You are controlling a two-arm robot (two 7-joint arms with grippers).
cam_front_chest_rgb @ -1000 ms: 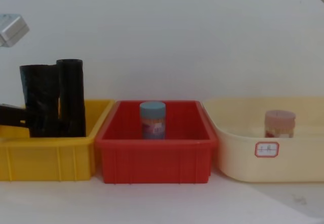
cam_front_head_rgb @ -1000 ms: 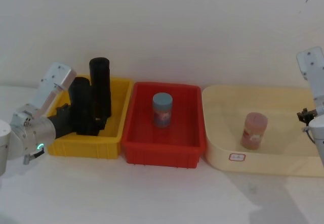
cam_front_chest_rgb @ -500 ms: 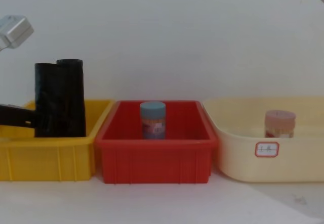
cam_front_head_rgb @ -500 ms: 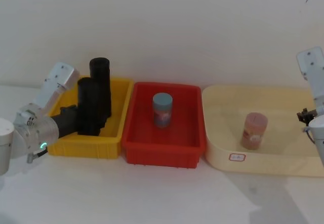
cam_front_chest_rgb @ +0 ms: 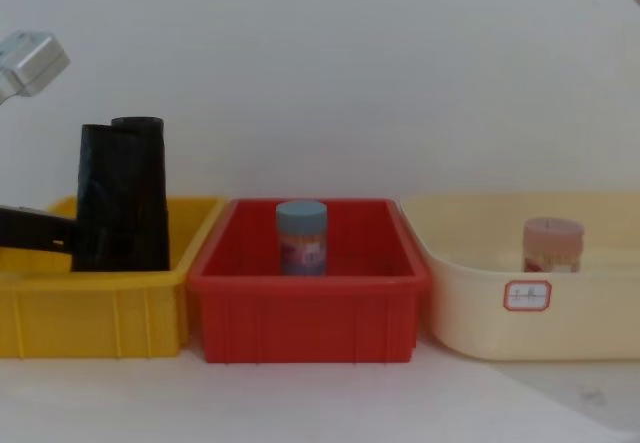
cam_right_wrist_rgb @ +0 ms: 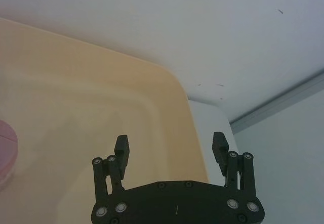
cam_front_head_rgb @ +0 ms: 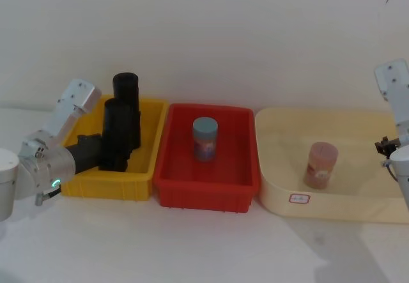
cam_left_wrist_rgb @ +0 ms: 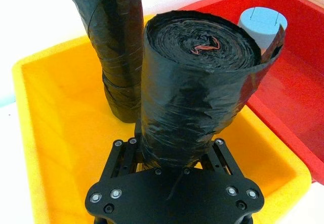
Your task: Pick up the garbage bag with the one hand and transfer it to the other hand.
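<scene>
The garbage bag (cam_front_head_rgb: 118,133), a thick, lumpy black roll, stands upright in the yellow bin (cam_front_head_rgb: 108,184). My left gripper (cam_front_head_rgb: 102,149), on the arm with the teal-green ring, comes in from the left and is closing on the bag's lower part. In the left wrist view the garbage bag (cam_left_wrist_rgb: 197,82) hides the fingers and shows its coiled end. The chest view shows the garbage bag (cam_front_chest_rgb: 120,198) rising well above the bin wall. Far to the right, my right gripper (cam_right_wrist_rgb: 171,145) hangs open with nothing between its fingers, over a corner of the cream tub (cam_right_wrist_rgb: 101,97).
A slimmer black roll (cam_front_head_rgb: 126,88) stands just behind the garbage bag in the same bin. In the middle, the red bin (cam_front_head_rgb: 204,193) holds a blue-lidded canister (cam_front_head_rgb: 205,138). A pink jar (cam_front_head_rgb: 319,165) stands in the cream tub (cam_front_head_rgb: 332,206) at the right.
My left gripper has begun to close on the garbage bag inside the yellow bin. The bag now stands more upright, in front of the slimmer roll. The right arm has not moved.
</scene>
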